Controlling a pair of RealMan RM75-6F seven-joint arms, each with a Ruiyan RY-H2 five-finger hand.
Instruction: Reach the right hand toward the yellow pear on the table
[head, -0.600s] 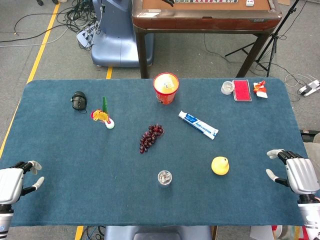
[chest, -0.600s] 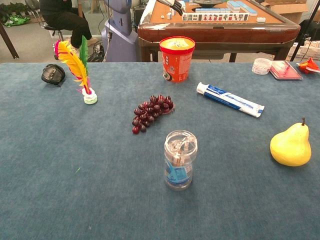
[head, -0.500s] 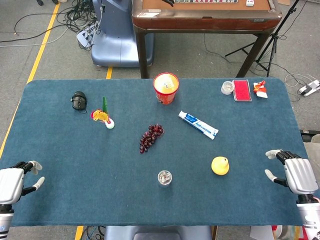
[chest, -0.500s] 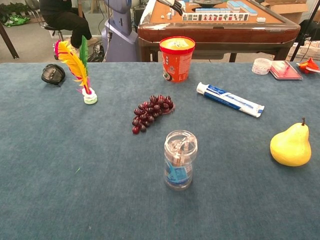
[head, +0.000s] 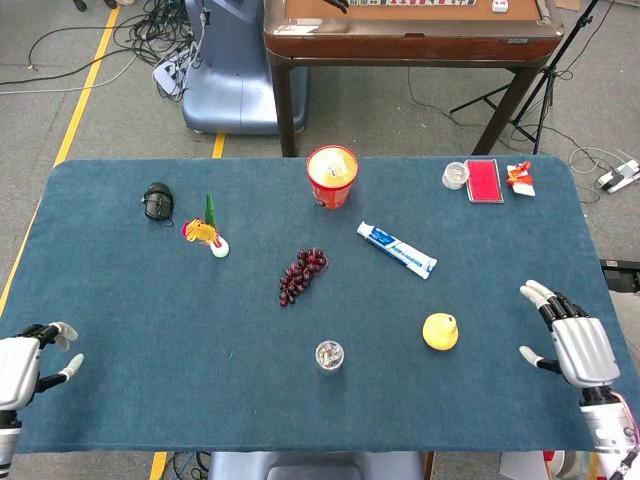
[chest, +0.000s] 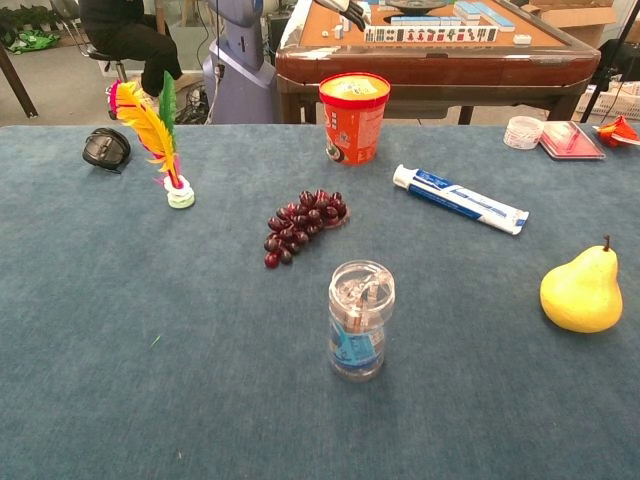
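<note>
Little of the reach is being shown done: the right hand, fingers spread and empty, is being held apart from the pear to its left.

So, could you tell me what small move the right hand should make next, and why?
Probably slide the right hand leftward across the table toward the yellow pear. The hand sits near the table's right edge, fingers spread and holding nothing, with bare cloth between it and the pear. The pear stands upright and alone, and nothing blocks that path; the chest view does not show the hand.
</note>
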